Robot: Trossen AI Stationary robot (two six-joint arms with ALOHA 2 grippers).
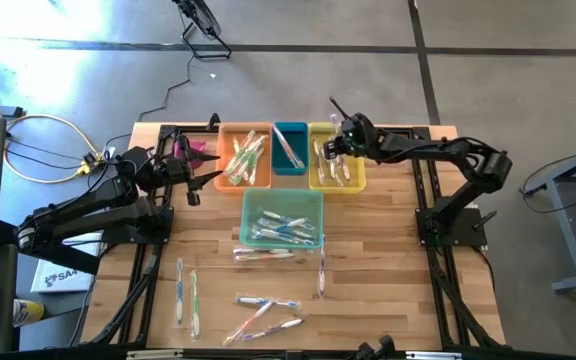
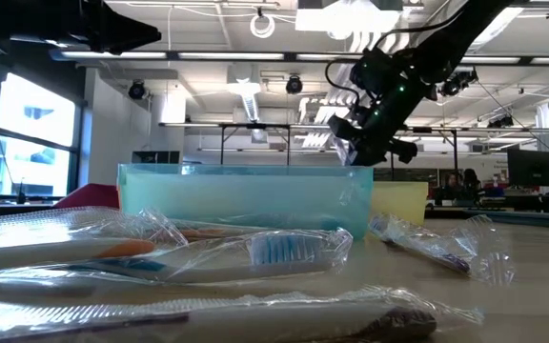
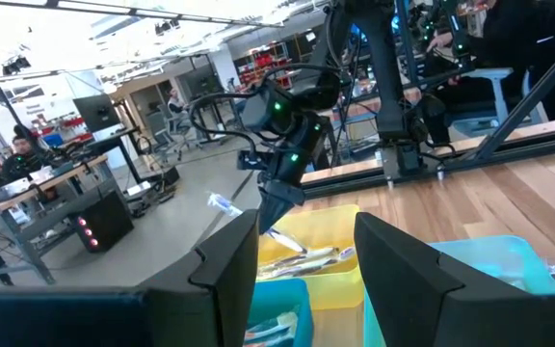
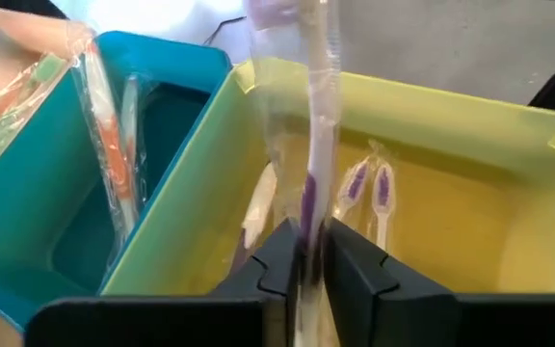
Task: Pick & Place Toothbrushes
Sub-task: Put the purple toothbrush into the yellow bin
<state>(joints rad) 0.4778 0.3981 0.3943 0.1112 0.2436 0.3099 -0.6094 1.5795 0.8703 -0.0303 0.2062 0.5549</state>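
- Left gripper [image 1: 190,180]: hovers near the worktop's back-left corner, just beside the orange bin [image 1: 245,156]. Your fingers there stand partly open with nothing between them.
- Orange bin, teal bin [image 1: 290,148], yellow bin [image 1: 336,160]: a row along the back edge, each holding a few wrapped toothbrushes. A pale green bin [image 1: 282,219] sits mid-worktop with more.
- Loose toothbrushes [image 1: 258,312]: scattered toward the front edge, some singly near the front-left, a crossed cluster at front centre, one upright-lying [image 1: 321,277] just front of the green bin.
- Right gripper [image 4: 303,265]: over the yellow bin, fingers nearly together, pinching a purple-accented toothbrush [image 4: 311,173] through its clear wrapper; it slants, its upper end out past the bin's back rim.
- Handling, my judgement: each brush is light and stiff, but the film sleeve is slick and crinkly, so expect it to slide or rotate in a pinch.
- Take hold mid-handle, across the narrow width, not by loose wrapper ends; crossed ones are likely to drag a neighbour.
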